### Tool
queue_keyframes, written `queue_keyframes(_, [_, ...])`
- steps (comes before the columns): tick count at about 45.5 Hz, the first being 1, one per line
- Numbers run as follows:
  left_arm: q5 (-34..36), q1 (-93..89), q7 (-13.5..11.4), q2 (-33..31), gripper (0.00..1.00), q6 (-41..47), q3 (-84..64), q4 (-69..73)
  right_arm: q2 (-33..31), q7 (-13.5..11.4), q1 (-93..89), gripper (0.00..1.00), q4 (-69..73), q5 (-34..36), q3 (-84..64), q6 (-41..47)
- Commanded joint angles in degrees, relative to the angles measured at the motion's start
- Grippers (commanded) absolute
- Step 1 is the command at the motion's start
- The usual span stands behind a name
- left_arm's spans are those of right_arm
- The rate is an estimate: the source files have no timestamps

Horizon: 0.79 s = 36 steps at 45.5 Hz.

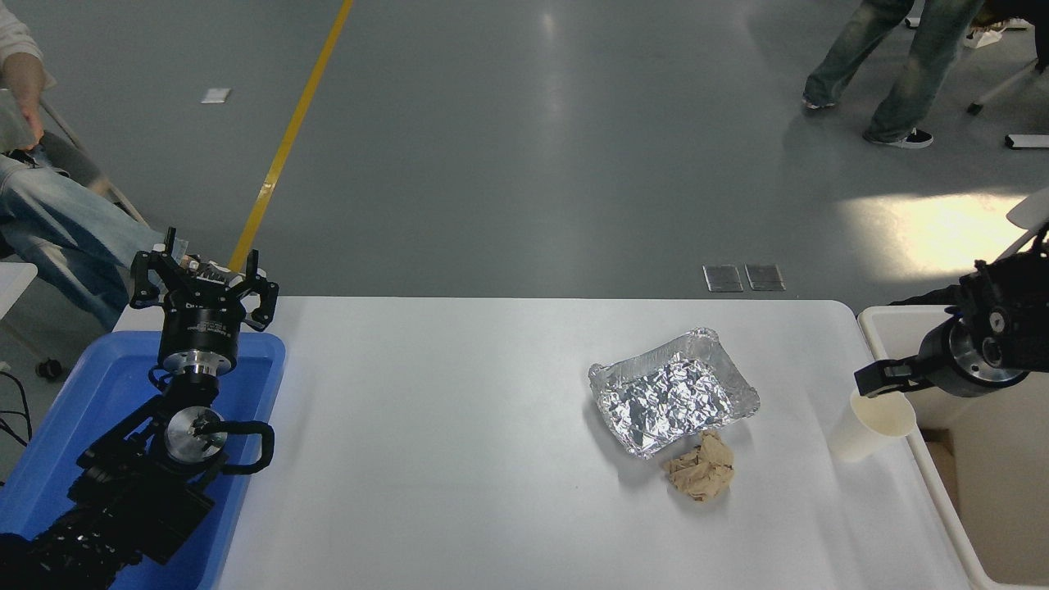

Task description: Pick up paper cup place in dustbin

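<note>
Left gripper (202,279), fingers spread, parked over a blue tray (49,442). Mid-table: foil tray (672,392), crumpled brown paper wad (699,468) beside it. Paper cup (871,424) upright near the dustbin (901,328); right gripper (881,382) at its rim, jaw state unclear.

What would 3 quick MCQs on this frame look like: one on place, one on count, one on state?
1. Where does the paper cup stand?
A. in the foil tray
B. near the table's right edge, beside the dustbin
C. in the blue tray

2. How many crumpled brown paper wads lie on the table?
A. one
B. two
C. three

3. What is the cup's state?
A. crushed flat
B. lying on its side
C. upright, on the table

Key: B, the cup stands by the right edge; A, one wad lies by the foil tray; C, its rim faces up, with the right gripper at it.
</note>
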Motion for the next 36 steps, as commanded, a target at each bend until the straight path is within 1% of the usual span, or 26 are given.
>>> queue_keyframes(1, [0.0, 0.0, 0.0, 0.0, 0.99, -0.1, 0.0, 0.0, 0.7, 0.0, -8.9, 0.97, -5.7, 0.4, 3.4, -3.2])
queue_keyframes(6, [0.0, 0.0, 0.0, 0.0, 0.99, 0.0, 0.0, 0.0, 0.8, -0.1, -10.4, 0.97, -7.1, 1.5, 3.4, -4.1])
queue_keyframes(7, [0.0, 0.0, 0.0, 0.0, 0.99, 0.0, 0.0, 0.0, 0.9, -0.1, -10.8, 0.95, -7.4, 1.9, 3.4, -4.1])
queue_keyframes(8, [0.0, 0.0, 0.0, 0.0, 0.99, 0.0, 0.0, 0.0, 1.1, -0.1, -11.4, 0.78, -8.2, 2.5, 3.4, -4.2])
queue_keyframes(12, [0.0, 0.0, 0.0, 0.0, 0.99, -0.1, 0.0, 0.0, 1.7, -0.1, -11.9, 0.63, -8.7, 2.6, 3.4, -4.4])
queue_keyframes(15, [0.0, 0.0, 0.0, 0.0, 0.99, -0.1, 0.0, 0.0, 1.7, -0.1, -11.9, 0.57, -8.7, 2.6, 3.4, -4.7])
queue_keyframes(18, [0.0, 0.0, 0.0, 0.0, 0.99, -0.1, 0.0, 0.0, 1.8, -0.1, -12.0, 0.55, -8.7, 2.7, 3.4, -4.7])
queue_keyframes(19, [0.0, 0.0, 0.0, 0.0, 0.99, -0.1, 0.0, 0.0, 1.8, -0.1, -11.9, 0.53, -8.7, 2.7, 3.4, -4.7])
queue_keyframes(20, [0.0, 0.0, 0.0, 0.0, 0.99, -0.1, 0.0, 0.0, 1.8, -0.1, -11.9, 0.47, -8.7, 2.7, 3.4, -4.7])
queue_keyframes(21, [0.0, 0.0, 0.0, 0.0, 0.99, -0.1, 0.0, 0.0, 1.7, -0.1, -11.9, 0.35, -8.7, 2.8, 3.4, -4.7])
queue_keyframes(23, [0.0, 0.0, 0.0, 0.0, 0.99, 0.0, 0.0, 0.0, 1.7, -0.1, -11.9, 0.05, -8.8, 3.1, 3.4, -4.7])
queue_keyframes(24, [0.0, 0.0, 0.0, 0.0, 0.99, -0.1, 0.0, 0.0, 1.8, -0.1, -11.9, 0.0, -8.8, 3.1, 3.3, -4.7])
queue_keyframes(36, [0.0, 0.0, 0.0, 0.0, 0.99, -0.1, 0.0, 0.0, 1.5, -0.5, -10.5, 0.0, -8.5, 3.9, 3.2, -4.7])
